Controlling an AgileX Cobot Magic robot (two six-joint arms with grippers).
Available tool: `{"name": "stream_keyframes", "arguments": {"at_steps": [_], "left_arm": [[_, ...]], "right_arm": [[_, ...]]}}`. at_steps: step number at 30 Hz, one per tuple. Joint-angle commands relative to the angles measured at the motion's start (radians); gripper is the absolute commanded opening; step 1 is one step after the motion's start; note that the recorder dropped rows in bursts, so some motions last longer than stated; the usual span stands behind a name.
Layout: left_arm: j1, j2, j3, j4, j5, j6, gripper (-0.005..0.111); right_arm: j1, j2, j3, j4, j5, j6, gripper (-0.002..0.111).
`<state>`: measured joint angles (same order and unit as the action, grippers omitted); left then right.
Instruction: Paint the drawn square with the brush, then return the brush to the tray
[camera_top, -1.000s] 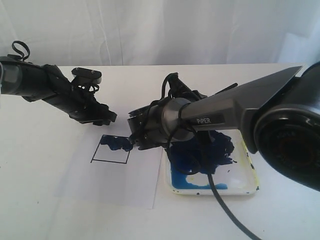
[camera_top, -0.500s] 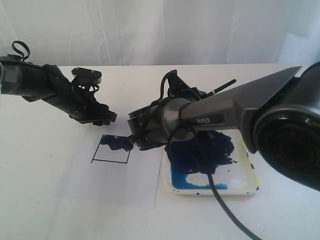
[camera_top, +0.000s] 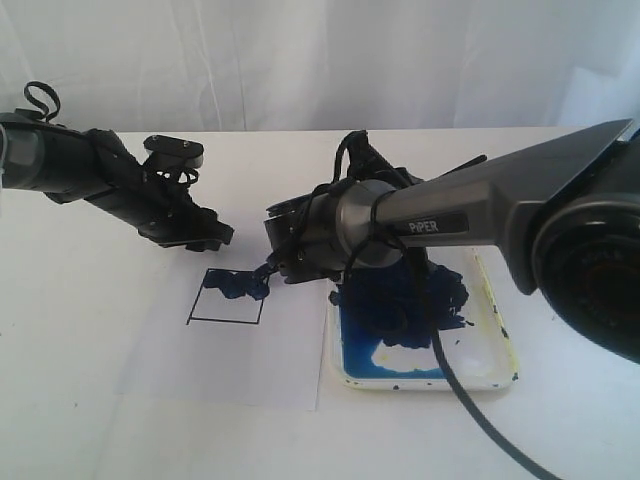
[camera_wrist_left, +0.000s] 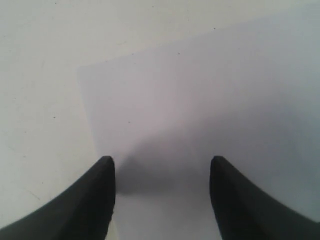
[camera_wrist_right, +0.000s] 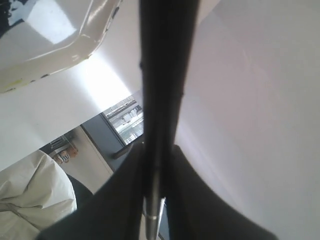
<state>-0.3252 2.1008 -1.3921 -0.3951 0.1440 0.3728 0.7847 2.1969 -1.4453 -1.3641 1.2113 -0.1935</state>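
The drawn square (camera_top: 226, 303) sits on a white paper sheet (camera_top: 230, 365), with dark blue paint blotched along its far edge. My right gripper (camera_top: 283, 262) (camera_wrist_right: 155, 150) is shut on the brush (camera_wrist_right: 162, 75). The brush tip (camera_top: 264, 271) touches the square's far right corner. The tray (camera_top: 496, 345), smeared with blue paint, lies just right of the sheet, partly hidden by my right arm. My left gripper (camera_top: 207, 240) (camera_wrist_left: 160, 162) is open and low over the sheet's far edge, with nothing between its fingers.
A black cable (camera_top: 470, 410) from the right arm trails across the tray towards the table's front. A white curtain (camera_top: 320, 60) hangs behind the table. The bare white tabletop (camera_top: 80, 380) extends left of the sheet.
My right gripper has shifted slightly right and away with the brush, dragging the tip to the square's far right corner. The sheet has slid a little to the right. The left arm has stayed still.
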Motion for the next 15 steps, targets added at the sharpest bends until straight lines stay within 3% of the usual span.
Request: {"name": "stream_keyframes", "arguments": {"at_steps": [1,15], "left_arm": [[0.003,0.003,0.005,0.0,0.048,-0.007,0.06],[0.003,0.003,0.005,0.0,0.05,-0.007,0.06]], "right_arm": [[-0.006,0.016,0.004,0.002,0.01,-0.003,0.0],[-0.008,0.025,0.004,-0.002,0.01,-0.003,0.0]]}}
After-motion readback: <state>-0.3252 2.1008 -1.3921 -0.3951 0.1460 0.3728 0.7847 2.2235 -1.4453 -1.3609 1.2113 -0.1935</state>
